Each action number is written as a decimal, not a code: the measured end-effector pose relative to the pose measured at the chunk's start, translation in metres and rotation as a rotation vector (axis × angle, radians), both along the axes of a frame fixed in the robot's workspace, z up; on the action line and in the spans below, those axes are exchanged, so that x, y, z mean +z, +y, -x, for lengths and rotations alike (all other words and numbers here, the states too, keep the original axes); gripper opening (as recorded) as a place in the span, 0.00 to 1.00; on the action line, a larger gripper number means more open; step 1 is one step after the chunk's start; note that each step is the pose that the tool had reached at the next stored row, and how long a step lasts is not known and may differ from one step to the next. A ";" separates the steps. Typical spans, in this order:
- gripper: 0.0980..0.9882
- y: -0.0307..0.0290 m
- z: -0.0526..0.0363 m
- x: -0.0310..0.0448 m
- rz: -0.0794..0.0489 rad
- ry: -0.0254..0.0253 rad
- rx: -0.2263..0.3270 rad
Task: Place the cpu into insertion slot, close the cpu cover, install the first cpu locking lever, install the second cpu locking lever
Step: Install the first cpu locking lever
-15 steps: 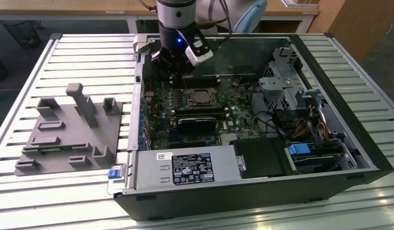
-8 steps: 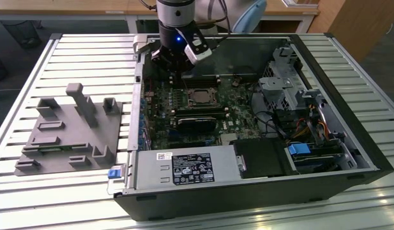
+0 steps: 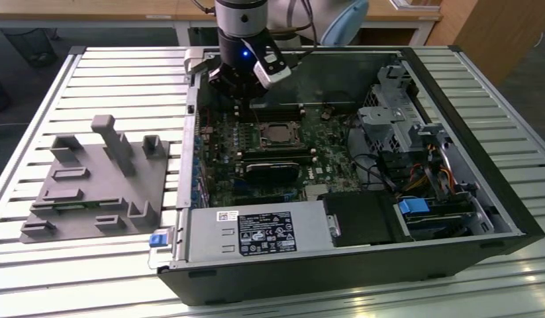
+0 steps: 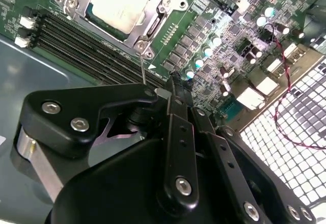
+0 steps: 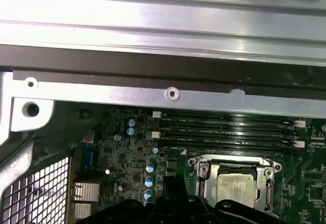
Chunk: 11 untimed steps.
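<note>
The cpu [image 4: 117, 2] shows its silver top inside the insertion slot [image 4: 73, 5] on the green board, also seen as the cpu [image 3: 277, 136] in the exterior view. The grey cpu cover [image 4: 153, 20] lies flat around the chip; in the first wrist view the cpu cover [image 5: 266, 175] frames the cpu [image 5: 237, 189]. A thin metal lever [image 4: 142, 68] rises from the socket's corner and passes behind my black linkage; contact cannot be told. My gripper [image 4: 175, 84] hovers beside the socket, above the memory slots, fingers shut together with nothing seen between them. In the exterior view the gripper [image 3: 244, 107] hangs inside the case, toward its far wall.
Long black memory slots [image 5: 224, 130] run between the socket and the case's metal wall [image 5: 163, 94]. A black heatsink block [image 3: 270, 172] sits nearer the front. Drive cages and cables [image 3: 414, 165] fill the exterior view's right. A grey fixture [image 3: 100, 179] stands on the slatted table.
</note>
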State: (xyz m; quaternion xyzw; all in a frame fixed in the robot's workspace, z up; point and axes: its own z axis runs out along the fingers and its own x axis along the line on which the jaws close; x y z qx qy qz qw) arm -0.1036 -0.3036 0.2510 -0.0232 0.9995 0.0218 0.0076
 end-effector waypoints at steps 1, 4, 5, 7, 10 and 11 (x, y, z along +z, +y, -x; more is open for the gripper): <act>0.01 0.0008 0.0001 -0.0001 0.000 0.0000 0.000; 0.01 0.0048 0.0003 -0.0001 0.000 -0.0001 0.000; 0.01 0.0062 0.0003 -0.0001 0.000 0.0000 0.000; 0.01 0.0102 0.0003 -0.0001 0.000 0.0000 0.000; 0.01 0.0143 -0.0010 -0.0001 0.000 -0.0001 0.000; 0.01 0.0144 -0.0027 -0.0001 0.000 0.0001 0.000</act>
